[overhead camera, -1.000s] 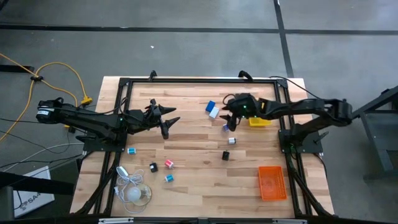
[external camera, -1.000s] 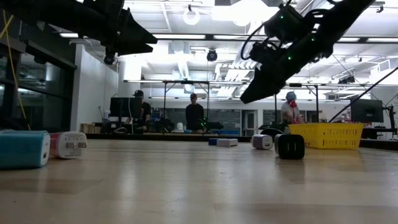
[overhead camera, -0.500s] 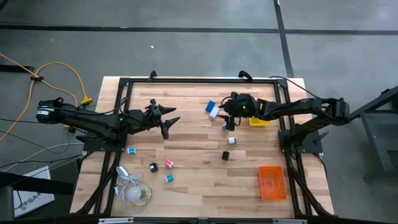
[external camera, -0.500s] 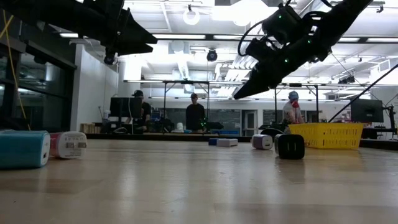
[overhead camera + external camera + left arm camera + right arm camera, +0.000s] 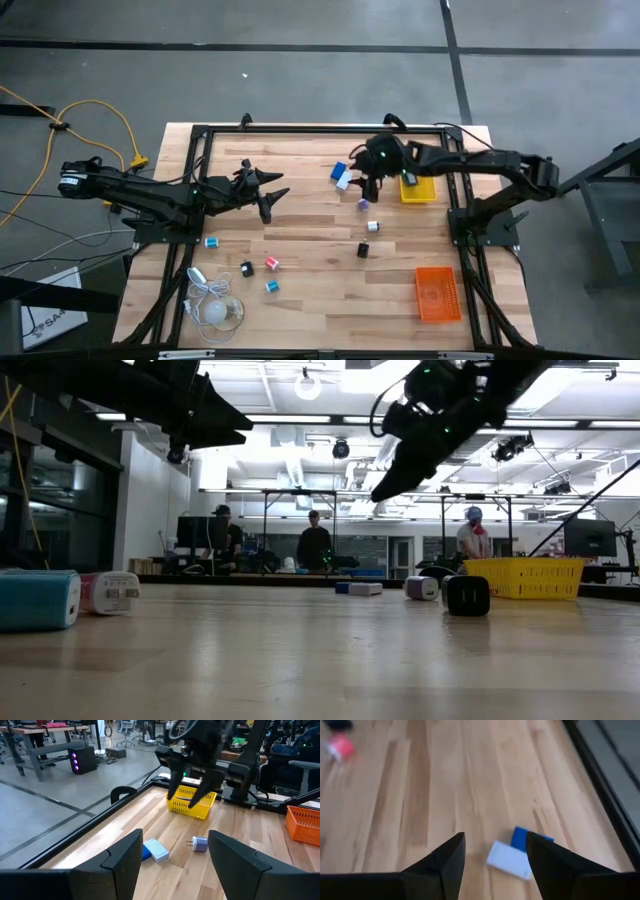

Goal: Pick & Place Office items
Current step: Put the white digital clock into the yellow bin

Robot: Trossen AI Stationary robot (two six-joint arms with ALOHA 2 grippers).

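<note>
**Above the blue and white pieces, the right claw hung spread**

Above the counter's [image 5: 300, 200] far side, the right claw [image 5: 371, 186] hung with fingers spread and nothing between them. Just ahead of it lay the white piece [image 5: 509, 859] touching the blue piece [image 5: 529, 838], their long sides slanting across its gap. The purple piece [image 5: 363, 204] lay near. Well apart, the left claw [image 5: 268, 195] waited, also spread and empty.
</note>
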